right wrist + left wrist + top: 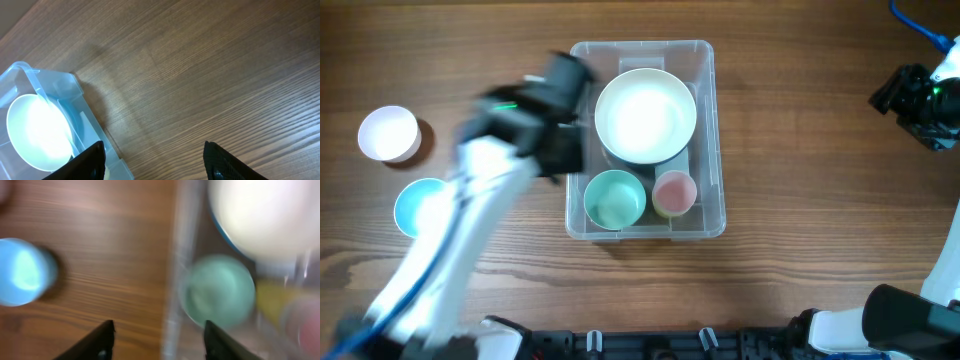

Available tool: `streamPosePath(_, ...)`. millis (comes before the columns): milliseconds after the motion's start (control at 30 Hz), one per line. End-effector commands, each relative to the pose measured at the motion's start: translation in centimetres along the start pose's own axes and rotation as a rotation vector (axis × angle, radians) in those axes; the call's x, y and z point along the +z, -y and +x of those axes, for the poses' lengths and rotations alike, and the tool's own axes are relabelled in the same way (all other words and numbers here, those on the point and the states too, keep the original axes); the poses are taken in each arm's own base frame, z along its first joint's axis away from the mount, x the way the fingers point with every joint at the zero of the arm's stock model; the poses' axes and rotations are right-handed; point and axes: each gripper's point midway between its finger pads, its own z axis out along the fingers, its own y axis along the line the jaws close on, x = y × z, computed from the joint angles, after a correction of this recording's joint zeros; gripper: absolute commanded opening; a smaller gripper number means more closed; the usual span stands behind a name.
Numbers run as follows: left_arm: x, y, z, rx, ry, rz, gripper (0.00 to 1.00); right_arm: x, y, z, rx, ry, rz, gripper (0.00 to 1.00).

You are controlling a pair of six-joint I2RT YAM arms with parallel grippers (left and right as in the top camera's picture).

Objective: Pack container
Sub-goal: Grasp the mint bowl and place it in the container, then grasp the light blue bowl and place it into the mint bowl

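Observation:
The clear container (708,80) stands mid-table. It holds a large white bowl (646,115), a mint green bowl (615,198) and a pink cup (674,192). My left gripper (565,105) is open and empty, blurred, at the container's left wall. In the left wrist view its fingers (157,340) straddle that wall (175,280), with the green bowl (218,290) and white bowl (265,215) inside. My right gripper (910,100) is open and empty at the far right. In its view (155,160) the container (70,90) and the white bowl (37,132) lie at the left.
A blue bowl (418,205) and a white bowl (388,133) sit on the wooden table left of the container, partly under my left arm. The blue bowl also shows in the left wrist view (22,271).

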Motion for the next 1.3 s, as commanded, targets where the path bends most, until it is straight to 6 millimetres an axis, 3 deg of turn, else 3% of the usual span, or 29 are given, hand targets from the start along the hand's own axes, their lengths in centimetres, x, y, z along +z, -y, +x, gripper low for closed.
streamPosePath(0, -4.0, -10.5, -2.3, -0.302, 0.171, -0.114, 0.66, 0.7, 0.4, 0.0, -0.013, -0.017, 0.019, 0.64)
streamPosePath(33, -4.0, -14.5, -2.1, -0.434, 0.166, -0.164, 0.71, 0.7, 0.4, 0.0, -0.013, -0.017, 0.019, 0.64)
streamPosePath(100, -2.2, -18.2, -1.6, -0.574, 0.130, -0.183, 0.70, 0.7, 0.3, 0.0, -0.013, -0.017, 0.019, 0.64)
streamPosePath(233, 5.1, -21.4, 0.3, -0.717, 0.006, -0.170, 0.71, 0.7, 0.4, 0.1, -0.013, -0.021, 0.020, 0.64)
streamPosePath(333, 12.6, -20.9, 1.9, -0.734, -0.137, -0.130, 0.72, 0.7, 0.4, 0.1, -0.012, -0.020, 0.020, 0.64)
streamPosePath(433, 16.8, -20.9, 2.7, -0.731, -0.237, -0.140, 0.72, 0.7, 0.4, 0.1, -0.012, -0.020, 0.020, 0.64)
streamPosePath(500, 19.5, -20.7, 3.7, -0.728, -0.311, -0.144, 0.70, 0.7, 0.4, 0.1, -0.013, -0.022, 0.021, 0.64)
streamPosePath(567, 20.9, -20.6, 4.4, -0.726, -0.358, -0.148, 0.68, 0.7, 0.4, 0.1, -0.013, -0.022, 0.021, 0.64)
streamPosePath(633, 21.6, -20.6, 4.6, -0.726, -0.371, -0.150, 0.54, 0.7, 0.4, 0.1, -0.013, -0.022, 0.021, 0.64)
streamPosePath(667, 21.8, -20.6, 4.5, -0.726, -0.365, -0.149, 0.41, 0.7, 0.4, 0.1, -0.012, -0.022, 0.021, 0.64)
streamPosePath(700, 21.9, -20.7, 4.4, -0.726, -0.360, -0.149, 0.36, 0.7, 0.4, 0.1, -0.012, -0.022, 0.021, 0.63)
streamPosePath(767, 21.9, -20.7, 4.3, -0.726, -0.358, -0.148, 0.11, 0.7, 0.4, 0.1, -0.013, -0.023, 0.021, 0.64)
streamPosePath(800, 21.9, -20.7, 4.3, -0.726, -0.360, -0.148, 0.06, 0.7, 0.4, 0.1, -0.013, -0.023, 0.021, 0.64)
streamPosePath(967, 21.8, -20.3, 4.5, -0.729, -0.371, -0.133, 0.04, 0.7, 0.4, 0.1, -0.013, -0.023, 0.021, 0.64)
streamPosePath(1033, 20.7, -18.9, 3.5, -0.733, -0.368, -0.059, 0.04, 0.7, 0.4, 0.1, -0.012, -0.023, 0.021, 0.64)
streamPosePath(1100, 18.4, -17.3, 1.5, -0.711, -0.328, 0.010, 0.04, 0.7, 0.4, 0.1, -0.013, -0.023, 0.021, 0.64)
streamPosePath(1167, 13.9, -14.3, -1.5, -0.634, -0.238, 0.079, 0.04, 0.7, 0.4, 0.1, -0.012, -0.023, 0.021, 0.64)
streamPosePath(1200, 10.4, -11.9, -3.3, -0.550, -0.163, 0.109, 0.04, 0.7, 0.4, 0.1, -0.013, -0.023, 0.021, 0.64)
streamPosePath(1233, 8.6, -10.4, -4.2, -0.501, -0.123, 0.128, 0.04, 0.7, 0.4, 0.1, -0.013, -0.023, 0.021, 0.64)
streamPosePath(1267, 5.5, -7.6, -5.4, -0.399, -0.056, 0.169, 0.04, 0.7, 0.4, 0.1, -0.013, -0.022, 0.021, 0.64)
